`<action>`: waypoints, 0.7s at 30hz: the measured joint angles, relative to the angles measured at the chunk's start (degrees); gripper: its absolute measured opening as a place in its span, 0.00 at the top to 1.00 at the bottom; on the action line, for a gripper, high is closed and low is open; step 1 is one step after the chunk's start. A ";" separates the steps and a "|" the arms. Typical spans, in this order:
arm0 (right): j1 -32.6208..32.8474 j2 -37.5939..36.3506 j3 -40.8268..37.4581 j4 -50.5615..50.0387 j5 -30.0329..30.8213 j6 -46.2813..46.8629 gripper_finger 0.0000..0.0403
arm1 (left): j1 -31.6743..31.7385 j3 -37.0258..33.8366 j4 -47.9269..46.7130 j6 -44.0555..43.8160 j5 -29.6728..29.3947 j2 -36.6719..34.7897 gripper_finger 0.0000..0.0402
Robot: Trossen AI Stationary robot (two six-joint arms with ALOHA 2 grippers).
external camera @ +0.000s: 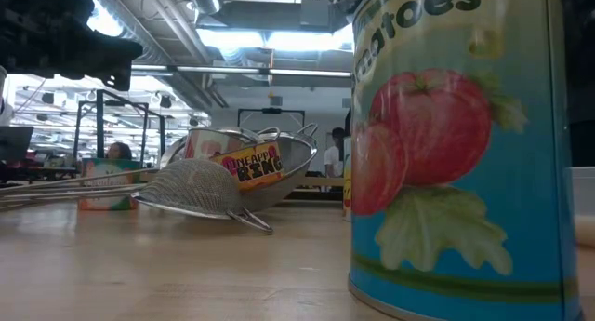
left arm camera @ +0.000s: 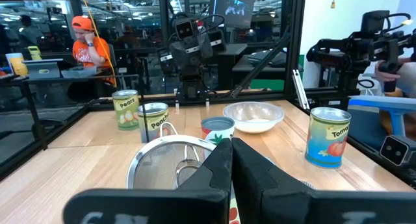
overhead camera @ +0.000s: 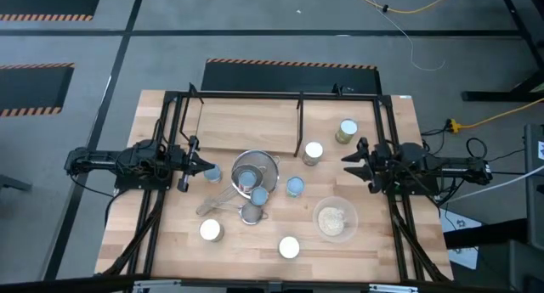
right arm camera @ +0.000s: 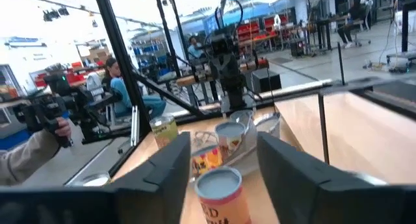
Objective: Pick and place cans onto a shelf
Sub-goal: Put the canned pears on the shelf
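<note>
Reaching with my right claw (right arm camera: 218, 160), I am still opening its two fingers, now about half apart with nothing in them. The closest thing in front of it is a short can (right arm camera: 218, 192) with a light-blue top and a red label. It stands up straight, ahead of my fingers and not yet between them. To grab it well, I think I should go straight in and low, so one finger passes each side. I should squeeze only when the can sits deep in the gap.

Just past that can lie the metal strainers (overhead camera: 255, 170), one with another can inside. I must stop before I bump them. The glass bowl (overhead camera: 334, 218) sits to one side of my path, so I should not swing that way.

There is open wood between my claw and the can, so the way in looks free.

The shelf (overhead camera: 299, 115) stands at the far side of the table. Its thin black rods stick up, so I think I must lift the can over them. Two taller cans (overhead camera: 313, 153) stand near it.

Farthest away, across the table, my left claw (overhead camera: 194, 168) waits with its fingers pressed together.
</note>
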 joint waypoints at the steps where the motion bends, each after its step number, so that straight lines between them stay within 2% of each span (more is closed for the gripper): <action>1: 0.00 -0.02 0.00 1.07 0.01 -0.03 0.51 | 0.01 -0.01 0.00 0.00 0.00 0.00 1.00; 5: 0.00 -0.02 0.00 5.12 0.01 -0.09 0.45 | 0.00 0.00 0.00 0.00 0.00 0.00 1.00; 11: 0.00 0.10 0.87 7.59 0.65 -0.06 0.44 | 0.01 -0.01 0.00 0.02 0.00 -0.01 1.00; 16: -0.02 2.55 5.35 5.62 5.89 -0.46 0.45 | 0.01 -0.01 0.00 0.02 0.00 0.00 1.00; 21: -0.02 8.16 12.96 -6.19 16.70 0.21 0.45 | 0.01 0.00 0.00 0.02 0.00 -0.01 1.00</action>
